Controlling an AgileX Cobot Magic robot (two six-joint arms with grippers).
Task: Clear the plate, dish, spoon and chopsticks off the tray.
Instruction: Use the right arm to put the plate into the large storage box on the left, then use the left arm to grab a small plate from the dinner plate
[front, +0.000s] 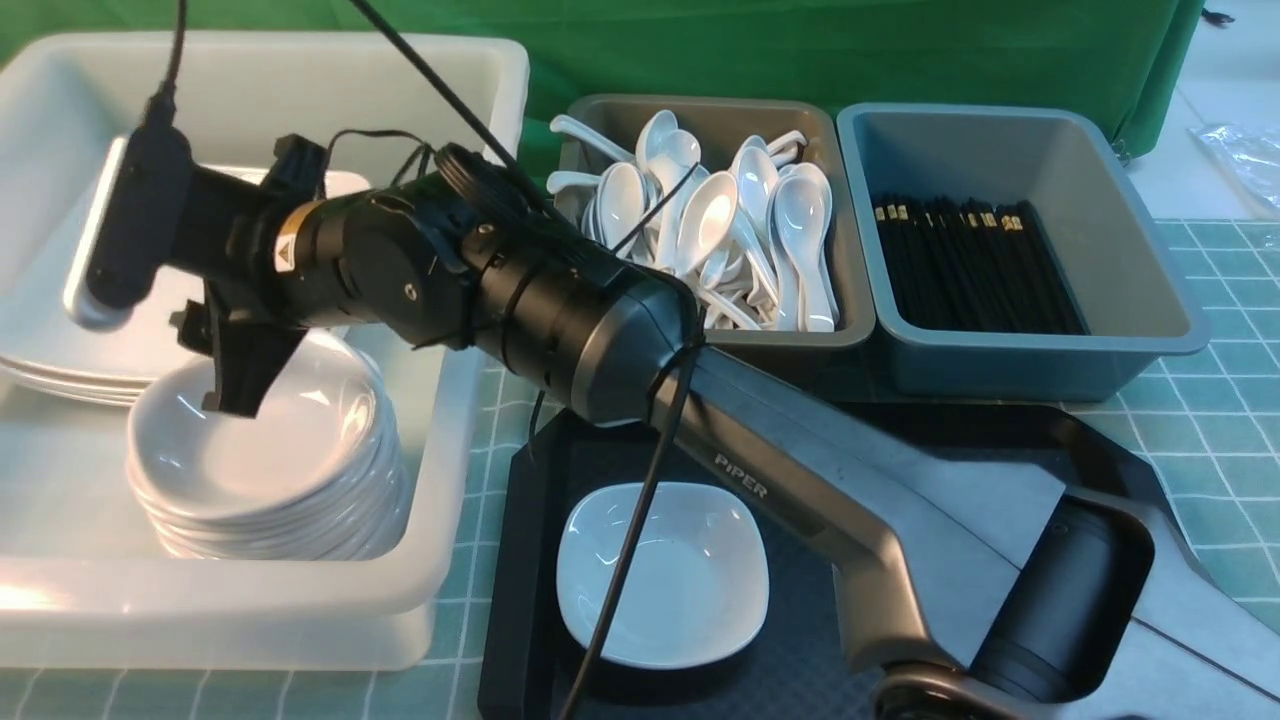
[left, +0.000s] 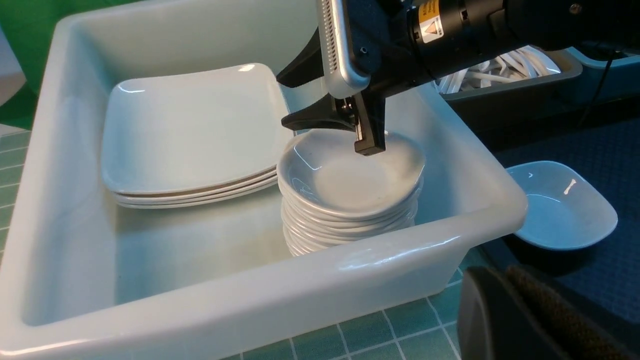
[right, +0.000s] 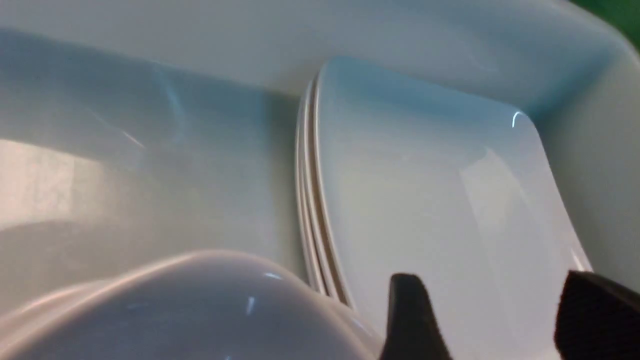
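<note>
One small white dish (front: 660, 570) lies on the black tray (front: 515, 600); it also shows in the left wrist view (left: 560, 205). My right arm hides much of the tray; no plate, spoon or chopsticks show on its visible part. My right gripper (front: 215, 350) reaches into the white tub (front: 250, 610). It is open and empty (right: 500, 325), above a stack of dishes (front: 290, 450) and beside a stack of large plates (right: 425, 200). Both dark fingers (left: 525, 320) of my left gripper show, low beside the tub and the tray.
A grey-brown tub (front: 790, 345) holds several white spoons (front: 720, 220). A blue-grey tub (front: 1000, 120) holds several black chopsticks (front: 970, 270). Both stand behind the tray. The right arm's forearm crosses above the tray. A green checked mat (front: 1220, 420) covers the table.
</note>
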